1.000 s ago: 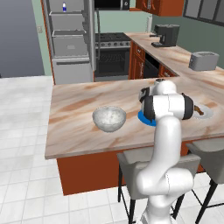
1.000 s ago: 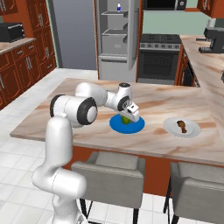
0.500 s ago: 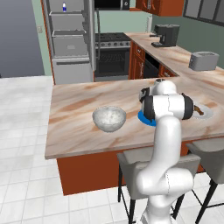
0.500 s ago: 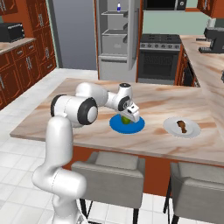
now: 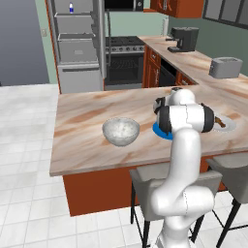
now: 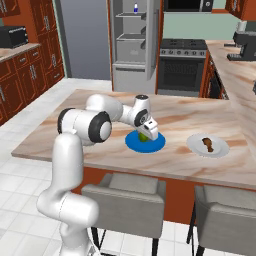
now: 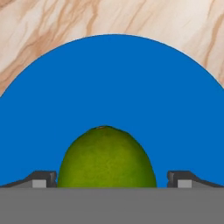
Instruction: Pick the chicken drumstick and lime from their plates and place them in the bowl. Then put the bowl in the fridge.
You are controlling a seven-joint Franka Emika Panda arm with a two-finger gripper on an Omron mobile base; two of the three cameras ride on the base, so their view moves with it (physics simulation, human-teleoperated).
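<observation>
Fingertips [image 7: 43, 178] stand spread wide on either side of the lime [image 7: 107, 158], gripping nothing; the fruit sits between them on the blue plate [image 7: 109, 83]. Nothing has shifted over the last second: the gripper [image 6: 148, 133] still hovers low, so the closing squeeze seems next. Off to one side lies the chicken drumstick [image 6: 208, 144] on its pale plate [image 6: 220, 151]; the bowl [image 5: 121, 131] waits well apart on the other side. Nothing blocks the grasp.

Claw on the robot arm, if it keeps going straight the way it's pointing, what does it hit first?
Most likely the lime. In the hand view it sits between the two open fingertips of the claw, dead ahead. Beneath it lies the blue plate, which the fingertips would meet next; how far is unclear.
</observation>
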